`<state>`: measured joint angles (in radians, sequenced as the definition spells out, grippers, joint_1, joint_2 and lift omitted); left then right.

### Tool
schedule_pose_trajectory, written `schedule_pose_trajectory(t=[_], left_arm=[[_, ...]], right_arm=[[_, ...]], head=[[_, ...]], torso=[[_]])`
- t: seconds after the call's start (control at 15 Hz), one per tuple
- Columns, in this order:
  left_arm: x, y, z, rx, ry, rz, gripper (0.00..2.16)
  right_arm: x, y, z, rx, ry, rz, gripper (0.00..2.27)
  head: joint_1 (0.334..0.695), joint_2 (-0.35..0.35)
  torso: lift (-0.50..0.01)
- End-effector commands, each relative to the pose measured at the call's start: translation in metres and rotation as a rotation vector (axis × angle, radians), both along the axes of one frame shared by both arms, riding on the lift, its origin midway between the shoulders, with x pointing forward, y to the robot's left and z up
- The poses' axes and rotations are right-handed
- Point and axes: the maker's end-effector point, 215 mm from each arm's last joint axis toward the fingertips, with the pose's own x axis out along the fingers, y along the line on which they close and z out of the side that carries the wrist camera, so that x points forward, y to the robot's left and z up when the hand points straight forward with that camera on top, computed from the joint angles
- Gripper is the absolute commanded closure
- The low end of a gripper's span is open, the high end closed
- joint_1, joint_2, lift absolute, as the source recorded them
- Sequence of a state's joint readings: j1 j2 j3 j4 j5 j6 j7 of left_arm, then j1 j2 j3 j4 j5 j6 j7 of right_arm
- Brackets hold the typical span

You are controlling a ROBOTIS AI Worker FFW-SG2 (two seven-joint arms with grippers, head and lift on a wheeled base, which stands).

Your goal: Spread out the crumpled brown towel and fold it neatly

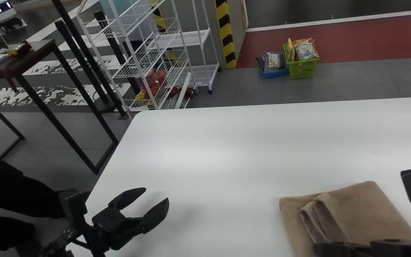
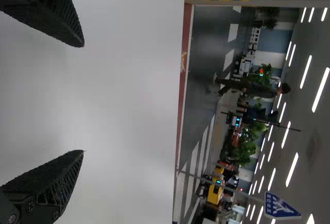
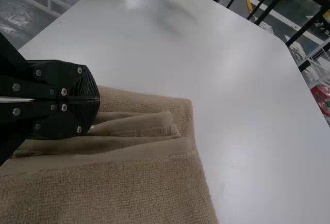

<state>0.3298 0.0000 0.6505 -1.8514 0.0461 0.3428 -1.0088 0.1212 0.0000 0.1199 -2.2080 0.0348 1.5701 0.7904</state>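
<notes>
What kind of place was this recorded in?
Probably an indoor demonstration or exhibition hall: beside the white table stand white wire shelves and a black-and-yellow striped post, and rows of ceiling lights run overhead.

A white wire rack (image 1: 133,53) stood beyond the far left corner of the desk (image 1: 227,142), a black-legged table (image 1: 36,57) farther left. Past the far edge, grey tiles (image 1: 351,80) met a red strip (image 1: 355,44); ceiling lights (image 2: 320,90) glowed.
</notes>
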Motion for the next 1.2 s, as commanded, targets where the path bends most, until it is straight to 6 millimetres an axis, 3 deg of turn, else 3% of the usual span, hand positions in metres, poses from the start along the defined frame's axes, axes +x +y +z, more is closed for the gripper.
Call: schedule_pose_trajectory(t=[0.0, 0.33, 0.6, 0.93, 1.13], left_arm=[[0.001, -0.002, -0.001, -0.003, 0.001, -0.001, 0.07], [0.001, -0.001, 0.000, -0.001, 0.000, -0.001, 0.07], [0.001, -0.001, -0.001, -0.004, 0.000, -0.001, 0.07], [0.001, 0.001, 0.001, -0.010, -0.006, 0.007, 0.07], [0.003, 0.004, 0.007, -0.022, -0.023, 0.021, 0.07]], right_arm=[[0.001, -0.002, 0.002, 0.008, 0.001, -0.005, 2.25], [-0.015, 0.025, 0.015, 0.101, 0.017, 0.063, 2.25], [-0.023, 0.046, -0.008, 0.048, 0.059, 0.122, 2.25], [-0.025, 0.042, -0.021, 0.014, 0.077, 0.118, 2.25], [-0.026, 0.030, -0.025, 0.006, 0.081, 0.084, 2.25]], head=[[0.695, 0.350], [0.695, 0.350], [0.695, 0.350], [0.695, 0.350], [0.695, 0.350]], torso=[[-0.128], [-0.128], [-0.128], [-0.128], [-0.128]])
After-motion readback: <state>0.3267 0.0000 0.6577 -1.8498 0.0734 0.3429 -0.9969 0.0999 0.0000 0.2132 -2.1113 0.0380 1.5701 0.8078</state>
